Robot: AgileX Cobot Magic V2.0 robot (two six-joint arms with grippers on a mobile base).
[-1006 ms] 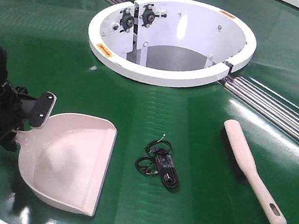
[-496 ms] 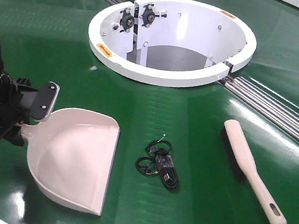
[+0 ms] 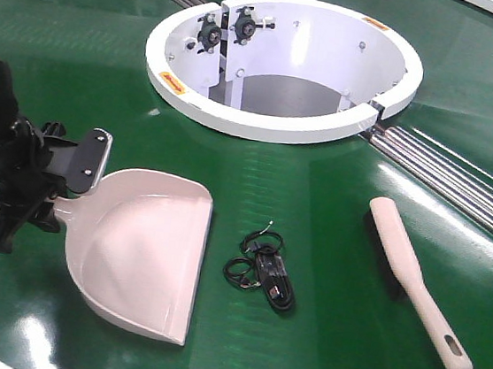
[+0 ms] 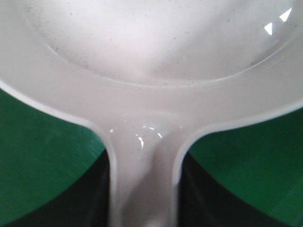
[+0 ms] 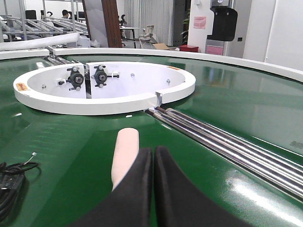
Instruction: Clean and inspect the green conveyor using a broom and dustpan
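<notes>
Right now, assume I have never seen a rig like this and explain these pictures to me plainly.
This is a two-armed robot. One camera looks ahead over the green conveyor; one sits on each wrist. On the belt lie a black cable bundle and a broom, before a white ring housing. The left arm has its jaws clamped on the handle of the dustpan, seen close in the left wrist view. The right wrist view shows the right arm, jaws pressed together, nothing between them, the broom's far end showing beyond.
</notes>
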